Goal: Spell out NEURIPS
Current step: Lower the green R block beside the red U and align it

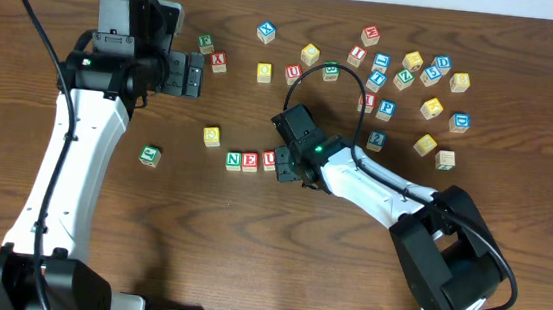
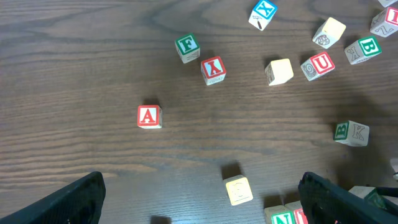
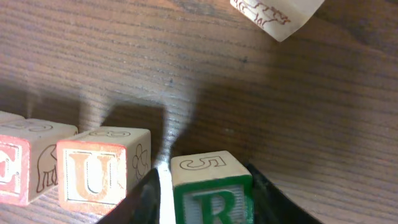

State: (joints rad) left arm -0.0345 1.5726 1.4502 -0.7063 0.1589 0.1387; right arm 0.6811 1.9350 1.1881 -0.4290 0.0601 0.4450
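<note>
A row of cubes N [image 1: 234, 158], E [image 1: 250, 160] and U [image 1: 268, 160] lies at mid-table. My right gripper [image 1: 286, 166] stands at the row's right end and covers the R cube in the overhead view. In the right wrist view the green R cube [image 3: 211, 190] sits between the fingers [image 3: 140, 202], right of the orange U cube [image 3: 99, 174] and the E cube [image 3: 18, 168]; the gripper [image 3: 208, 202] is opening around it. A blue P cube [image 1: 386, 109] lies among the loose cubes. My left gripper [image 1: 195, 75] hangs open over the table [image 2: 199, 193], holding nothing.
Several loose cubes are scattered at the back right [image 1: 412, 62]. A yellow-faced cube [image 1: 212, 135] lies left of the row and a green one [image 1: 150, 154] further left. Under the left wrist lie a red A [image 2: 148, 116], a red Y [image 2: 213, 70] and a green F [image 2: 187, 47].
</note>
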